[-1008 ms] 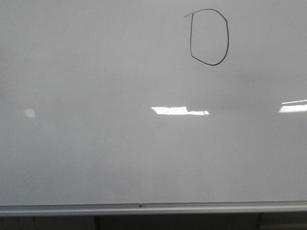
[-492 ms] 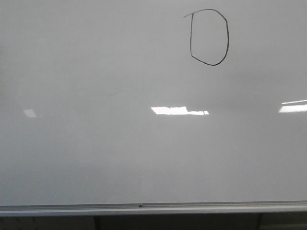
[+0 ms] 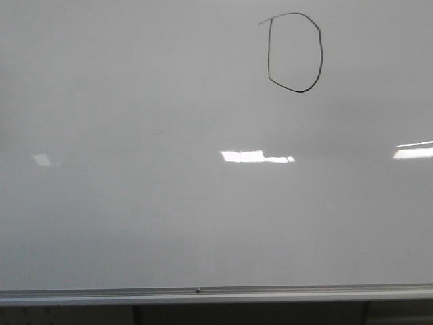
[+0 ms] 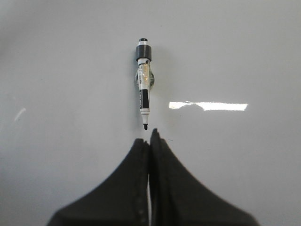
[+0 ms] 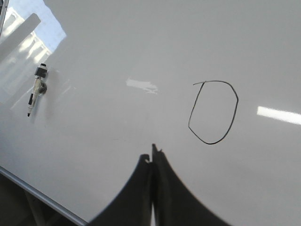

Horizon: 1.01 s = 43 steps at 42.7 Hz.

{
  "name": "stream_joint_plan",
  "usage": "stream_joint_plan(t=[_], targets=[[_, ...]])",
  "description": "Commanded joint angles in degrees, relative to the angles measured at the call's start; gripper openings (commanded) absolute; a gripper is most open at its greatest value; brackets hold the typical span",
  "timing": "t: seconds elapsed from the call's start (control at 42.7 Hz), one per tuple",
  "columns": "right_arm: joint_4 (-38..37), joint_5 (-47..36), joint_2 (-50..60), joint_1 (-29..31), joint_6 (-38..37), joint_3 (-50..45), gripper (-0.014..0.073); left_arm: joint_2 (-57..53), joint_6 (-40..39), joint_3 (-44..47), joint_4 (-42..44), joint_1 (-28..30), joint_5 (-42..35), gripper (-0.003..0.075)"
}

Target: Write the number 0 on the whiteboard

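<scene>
With the number 0 (image 3: 295, 52) closed in the whiteboard's (image 3: 135, 203) upper right, the marker (image 4: 144, 89) hangs uncapped on its holder, so both left gripper (image 4: 149, 140) and right gripper (image 5: 151, 157) keep jaws pressed together, empty.

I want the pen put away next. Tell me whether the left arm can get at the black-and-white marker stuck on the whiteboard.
Probably yes. The black-and-white marker sits alone on the glossy grey-white whiteboard, straight ahead of the left gripper, with nothing between them. The jaws are shut and empty, so they would have to open first.
</scene>
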<state>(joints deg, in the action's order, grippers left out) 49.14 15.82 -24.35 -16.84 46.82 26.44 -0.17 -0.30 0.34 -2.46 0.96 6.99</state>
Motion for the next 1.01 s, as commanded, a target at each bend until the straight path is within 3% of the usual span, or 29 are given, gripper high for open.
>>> stream_joint_plan(t=[0.0, 0.984], targets=[[1.13, -2.96, -0.17, 0.41, 0.14, 1.49, -0.0069, -1.19, -0.66, 1.32, -0.25, 0.12, -4.3, -0.002], [0.05, -5.66, -0.09, 0.41, 0.07, 1.39, -0.0069, -1.19, -0.66, 1.32, -0.25, 0.12, -4.3, -0.002]])
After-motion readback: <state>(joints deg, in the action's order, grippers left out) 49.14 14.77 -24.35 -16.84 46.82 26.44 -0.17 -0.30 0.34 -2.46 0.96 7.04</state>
